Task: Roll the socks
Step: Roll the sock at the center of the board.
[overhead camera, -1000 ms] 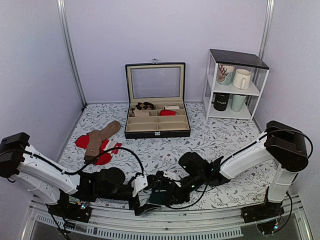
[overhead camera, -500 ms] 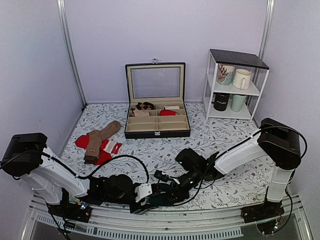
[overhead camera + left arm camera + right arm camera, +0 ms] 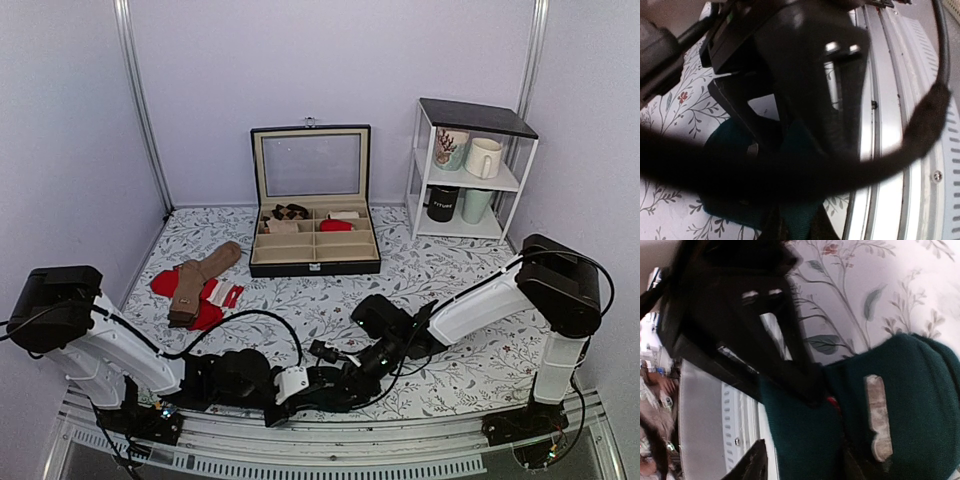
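The dark teal socks (image 3: pixel 900 390) lie bunched on the floral table near its front edge, between both grippers; in the top view the socks (image 3: pixel 322 393) are mostly hidden by them. My left gripper (image 3: pixel 800 225) is shut, with a fold of the teal socks (image 3: pixel 802 222) pinched between its fingertips. From the other side, my right gripper (image 3: pixel 805 467) stands open around the bundle, its left finger (image 3: pixel 754 466) a little clear of the fabric. In the top view the left gripper (image 3: pixel 303 385) and the right gripper (image 3: pixel 345 375) almost meet.
A metal rail (image 3: pixel 330 440) runs along the front edge right beside the socks. Tan-brown socks (image 3: pixel 200 275) lie over red socks (image 3: pixel 163 283) at the left. An open black compartment box (image 3: pixel 315 262) and a white shelf with mugs (image 3: pixel 468 170) stand at the back.
My left gripper has lowered to the socks and closed on them. My right gripper has widened its jaws and drawn back slightly.
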